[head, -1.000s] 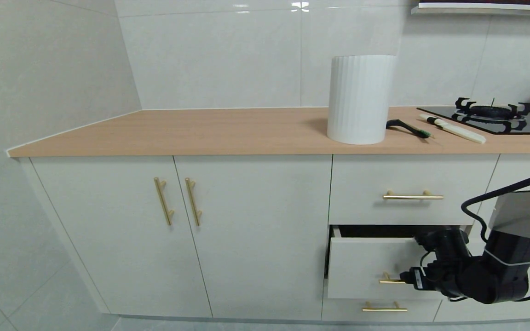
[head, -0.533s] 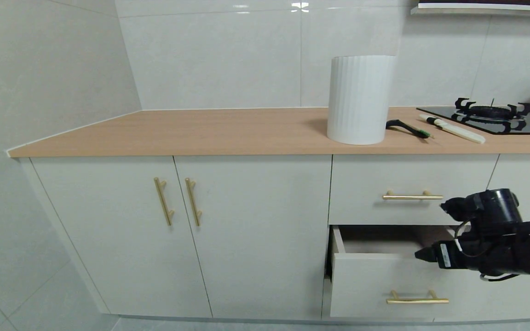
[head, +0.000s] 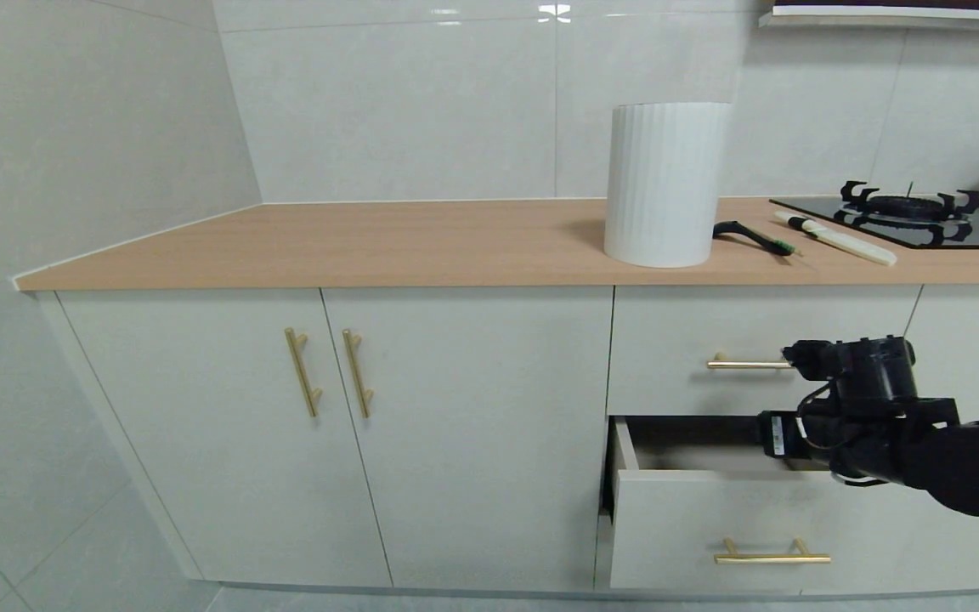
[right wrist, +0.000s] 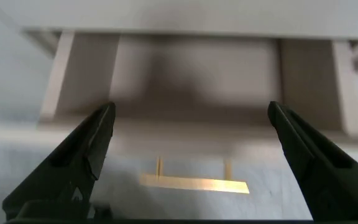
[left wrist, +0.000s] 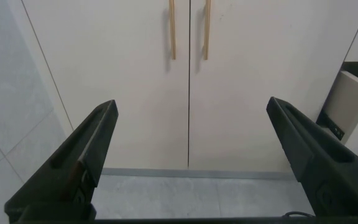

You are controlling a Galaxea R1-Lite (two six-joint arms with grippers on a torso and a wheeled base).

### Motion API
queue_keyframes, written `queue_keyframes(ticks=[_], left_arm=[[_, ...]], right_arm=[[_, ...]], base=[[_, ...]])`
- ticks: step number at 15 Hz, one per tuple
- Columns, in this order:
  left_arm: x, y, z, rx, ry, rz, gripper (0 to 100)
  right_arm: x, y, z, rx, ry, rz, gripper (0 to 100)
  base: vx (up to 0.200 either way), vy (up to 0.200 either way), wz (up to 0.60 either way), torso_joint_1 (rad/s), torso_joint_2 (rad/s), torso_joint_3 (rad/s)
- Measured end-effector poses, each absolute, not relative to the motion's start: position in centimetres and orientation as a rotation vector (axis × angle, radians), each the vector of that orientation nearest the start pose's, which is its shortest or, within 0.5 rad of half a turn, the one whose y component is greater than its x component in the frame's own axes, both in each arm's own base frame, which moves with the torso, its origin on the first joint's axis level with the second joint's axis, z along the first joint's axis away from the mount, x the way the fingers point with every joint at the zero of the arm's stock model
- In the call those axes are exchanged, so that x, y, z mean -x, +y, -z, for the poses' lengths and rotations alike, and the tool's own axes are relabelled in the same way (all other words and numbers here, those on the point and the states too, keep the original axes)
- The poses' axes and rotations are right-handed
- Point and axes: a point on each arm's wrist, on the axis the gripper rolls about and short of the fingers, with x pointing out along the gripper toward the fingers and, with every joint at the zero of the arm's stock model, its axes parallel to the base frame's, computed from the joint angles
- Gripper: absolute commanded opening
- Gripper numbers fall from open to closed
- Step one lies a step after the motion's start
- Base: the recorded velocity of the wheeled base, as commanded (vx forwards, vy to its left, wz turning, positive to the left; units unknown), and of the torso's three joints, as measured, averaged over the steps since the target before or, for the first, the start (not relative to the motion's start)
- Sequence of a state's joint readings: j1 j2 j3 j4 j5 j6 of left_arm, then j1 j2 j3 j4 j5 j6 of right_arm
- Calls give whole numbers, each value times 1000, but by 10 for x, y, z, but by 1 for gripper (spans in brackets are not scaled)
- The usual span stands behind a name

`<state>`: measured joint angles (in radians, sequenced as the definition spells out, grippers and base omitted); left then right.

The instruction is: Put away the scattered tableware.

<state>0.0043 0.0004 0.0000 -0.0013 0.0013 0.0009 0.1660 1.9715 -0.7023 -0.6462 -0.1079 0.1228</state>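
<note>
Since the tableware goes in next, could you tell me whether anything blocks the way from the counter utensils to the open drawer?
Nothing visible does. The open drawer juts out beyond the shut top drawer, below the black-handled utensil and white utensil. The right gripper, open, hangs over its mouth.

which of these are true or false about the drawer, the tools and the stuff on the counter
1. The middle drawer is pulled open. True.
2. The right tool holds a utensil. False: it is open and empty.
3. The white utensil lies on the counter. True.
4. The cabinet doors stand open. False: both are shut.
5. The white canister lies on its side. False: it stands upright.
6. The left tool is open. True.
</note>
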Motion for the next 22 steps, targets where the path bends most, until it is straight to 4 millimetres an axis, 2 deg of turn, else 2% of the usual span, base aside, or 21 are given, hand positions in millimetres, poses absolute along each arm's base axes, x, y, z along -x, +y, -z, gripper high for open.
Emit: queue_keyframes(ticks=[4,9,14,19,22], left_arm=[[23,0,-76,0,-1,-5,100],[23,0,-76,-1,-1,-6,100],[23,0,-76,0,-1,-6,100],[23,0,-76,0,-1,-6,100],[23,0,-76,-1,-1,-6,100]], right_arm=[[-326,54,-38,-17,694,-7,100],[-322,54,-28,1,753,-10,100],[-309,52,-34,31,863,-19,100],[-292,49,-44,140,973,-63,100],[-277,54,-53,197,1034,-104,100]], base=[[0,0,0,0,0,0],[0,0,0,0,0,0],[0,0,0,0,0,0],[0,0,0,0,0,0],[0,0,0,0,0,0]])
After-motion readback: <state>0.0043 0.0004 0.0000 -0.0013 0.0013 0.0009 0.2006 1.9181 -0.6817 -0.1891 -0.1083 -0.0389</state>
